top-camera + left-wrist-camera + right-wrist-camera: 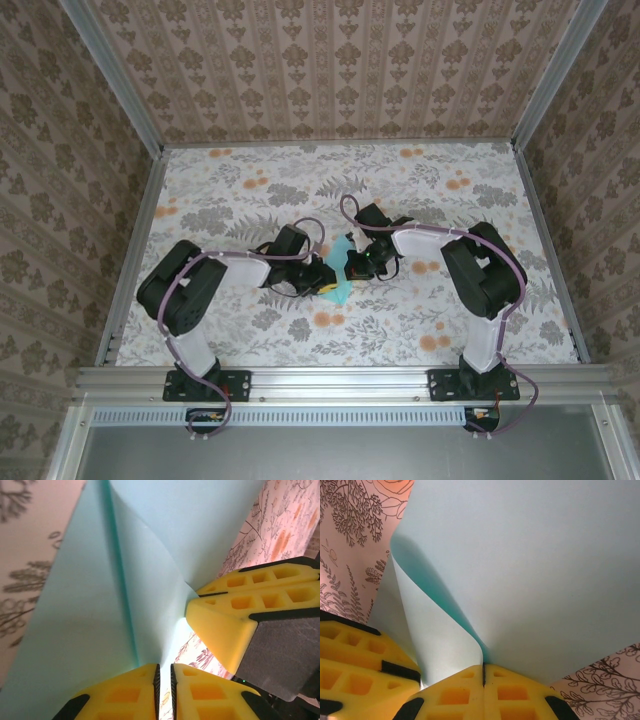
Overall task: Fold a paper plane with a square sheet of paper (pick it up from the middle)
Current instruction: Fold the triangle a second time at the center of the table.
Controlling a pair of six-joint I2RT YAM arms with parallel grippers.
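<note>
The square sheet of paper [341, 262] is light turquoise and is held above the floral table between the two arms. In the left wrist view the sheet [90, 605] bends along one long crease. My right gripper [483, 666] is shut on the sheet [530, 570], which curls up out of the seam between its fingers. That gripper [196, 598] also pinches the sheet's edge in the left wrist view. My left gripper [165, 667] stands open by a narrow gap at the sheet's lower edge, with tabletop showing through. A paper plane is out of view.
The floral table [250, 200] is fenced by aluminium rails [330, 378] and patterned walls. The two grippers [322, 280] [354, 266] almost touch at mid-table. The left gripper's fingers [355, 652] sit close beside the right gripper.
</note>
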